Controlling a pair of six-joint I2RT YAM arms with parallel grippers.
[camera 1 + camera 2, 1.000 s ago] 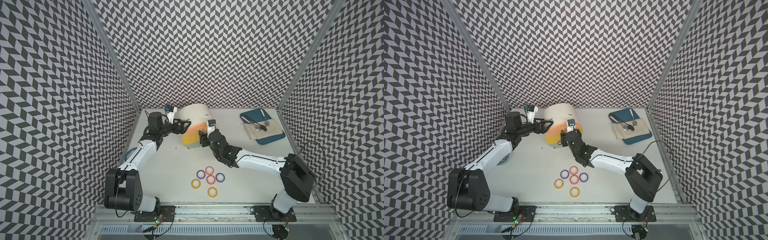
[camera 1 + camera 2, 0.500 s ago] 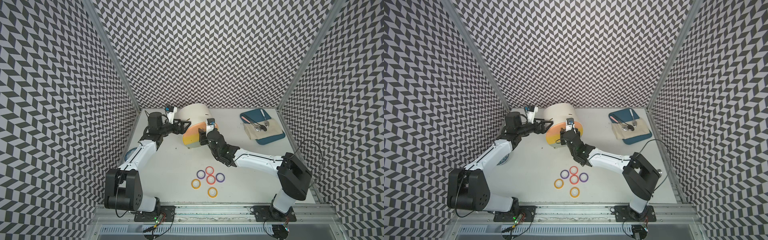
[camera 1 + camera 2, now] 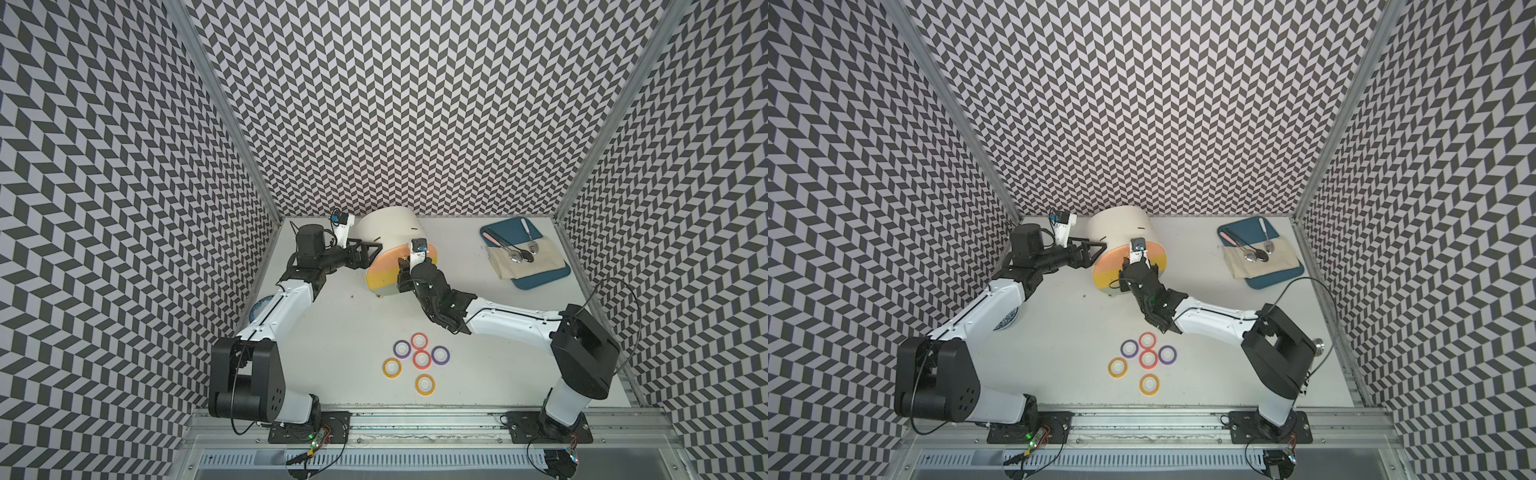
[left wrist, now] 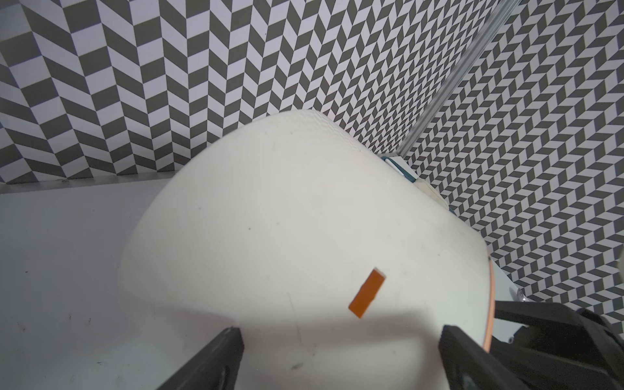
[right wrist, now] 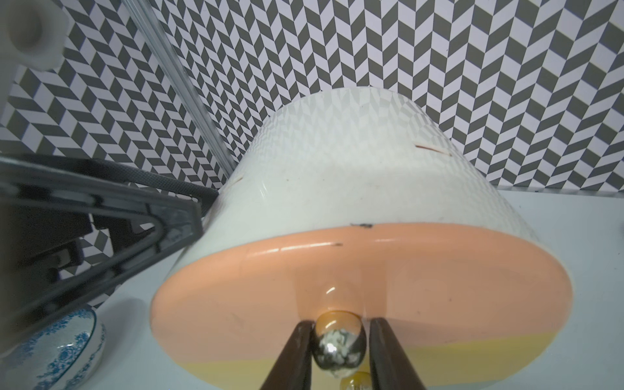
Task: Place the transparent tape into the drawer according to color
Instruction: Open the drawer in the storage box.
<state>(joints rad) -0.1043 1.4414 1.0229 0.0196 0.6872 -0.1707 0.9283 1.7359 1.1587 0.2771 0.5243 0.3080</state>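
Right pincer point(image 5: 340, 324) — seemingly pinching — flanks knob point(image 5: 338, 347) of peach drawer point(image 5: 337, 270).

No legible text, labels, brands or numbers in any view. Drawer fronts point(image 5: 337, 270) and tape rolls point(image 3: 421, 359) are plain colour only. The blue marks on the bowl point(image 5: 54, 351) are a floral pattern, not lettering.

Below the knob between the jaws of the right gripper point(image 5: 339, 329), the yellow drawer's knob point(image 5: 354, 383) is cut off by the picture's edge; well beside them, the bowl point(image 5: 57, 351) is too.
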